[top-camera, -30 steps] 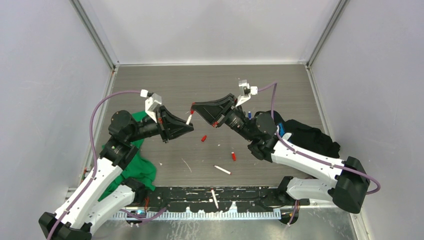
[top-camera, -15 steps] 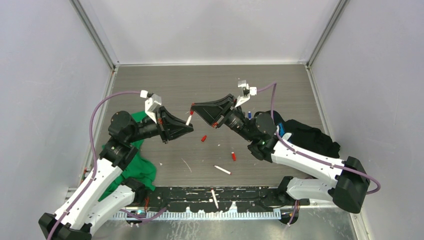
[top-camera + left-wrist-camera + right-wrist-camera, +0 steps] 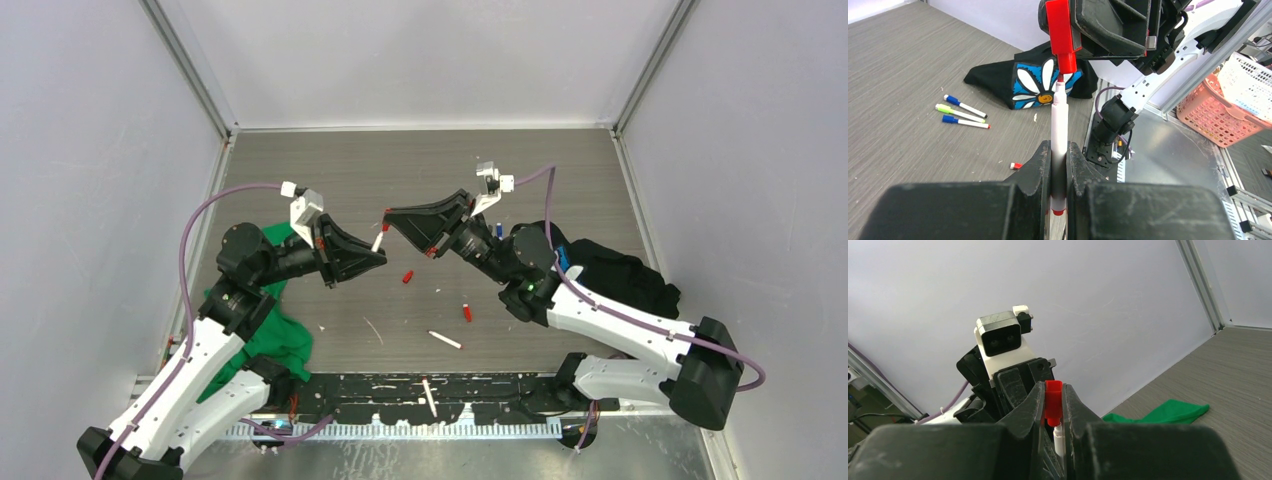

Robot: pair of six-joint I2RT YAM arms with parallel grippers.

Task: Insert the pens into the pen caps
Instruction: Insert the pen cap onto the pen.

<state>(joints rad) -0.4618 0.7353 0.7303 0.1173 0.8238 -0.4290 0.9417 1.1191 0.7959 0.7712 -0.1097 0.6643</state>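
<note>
Pen [image 3: 1059, 125] clamped in left pincer [image 3: 1059, 152]; tip touching red cap [image 3: 1062, 30] clamped in right pincer [image 3: 1053, 396].

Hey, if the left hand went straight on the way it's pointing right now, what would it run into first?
Most likely the red cap pinched in the right hand: the pen in the left hand has its tip at the cap's mouth, though depth is hard to judge.
</note>
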